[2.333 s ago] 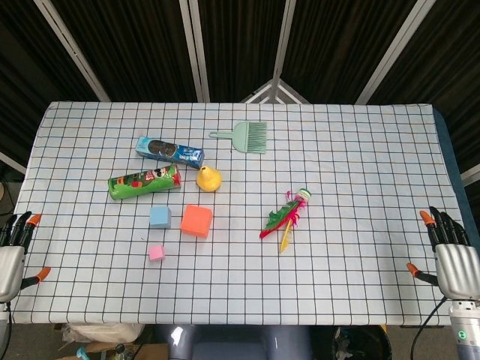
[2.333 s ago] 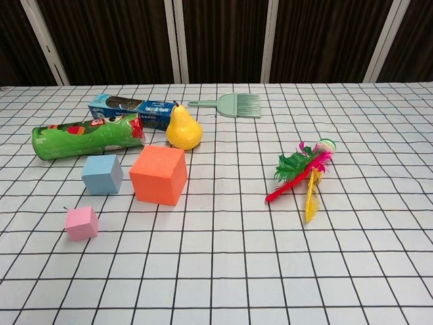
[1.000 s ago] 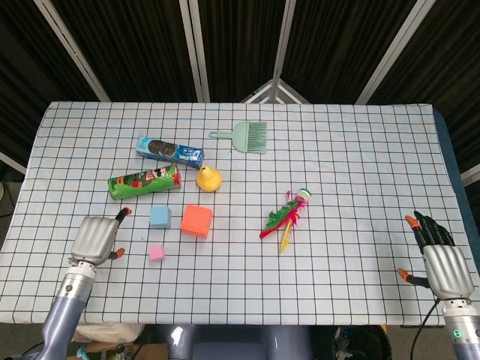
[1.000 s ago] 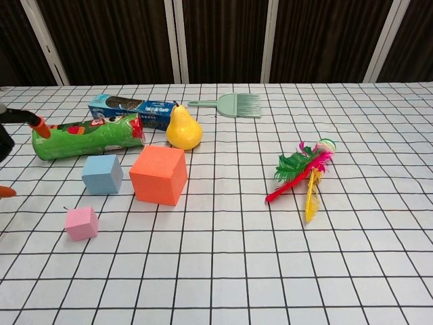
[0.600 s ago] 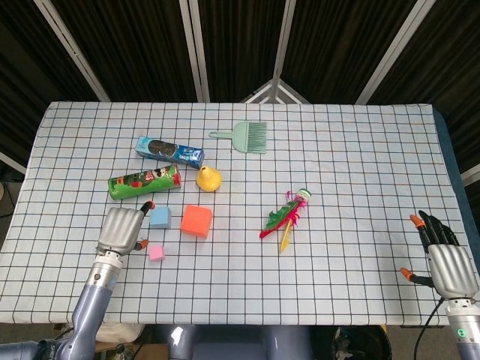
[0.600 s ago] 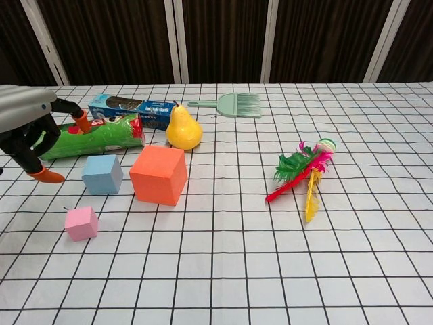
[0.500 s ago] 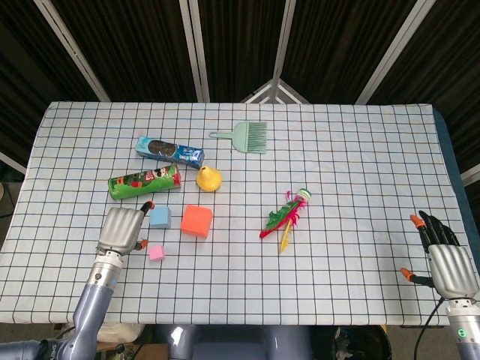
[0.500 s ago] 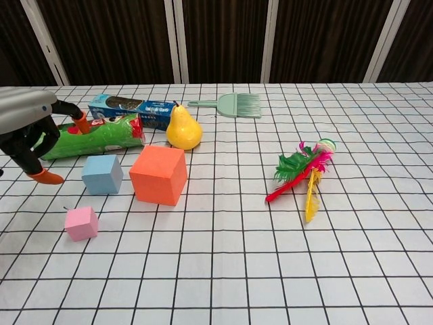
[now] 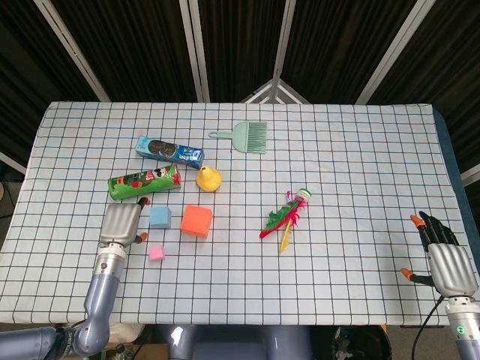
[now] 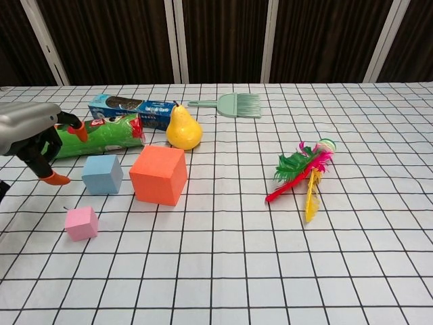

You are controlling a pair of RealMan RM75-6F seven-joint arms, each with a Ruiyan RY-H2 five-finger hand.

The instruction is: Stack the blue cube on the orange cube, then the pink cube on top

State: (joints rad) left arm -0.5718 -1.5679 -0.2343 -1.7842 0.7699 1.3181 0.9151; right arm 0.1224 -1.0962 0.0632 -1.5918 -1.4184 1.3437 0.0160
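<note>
Tabletop layout was unchanged across the earlier frames: nothing on it had shifted. The only real change was the left arm.

Left robot hand had come in from the near-left edge and was parked just left of the blue cube, fingers spread and holding nothing. In the chest view its orange-tipped fingers hung beside the cube, not touching it. Over the last half second it had barely crept toward the cube. Read: pre-grasp for step one, no contact yet.

Right robot hand sat at the near-right corner, fingers apart and empty, well apart from everything. Essentially static.

Task items, big to small:
- Orange cube: flat on the tabletop just right of the blue cube, small gap between them. Nothing on top.
- Blue cube: on the tabletop, untouched.
- Pink cube: near side of the blue cube, just right of the left wrist.

Clutter: green chip can lay just beyond the left robot hand, with the cookie pack and yellow pear farther back; the green brush lay far centre and the feather toy to the right.

Judgement: stack was at zero, both placements pending. The chip can crowded the far side of the grasp; the thumb side looked tight.
</note>
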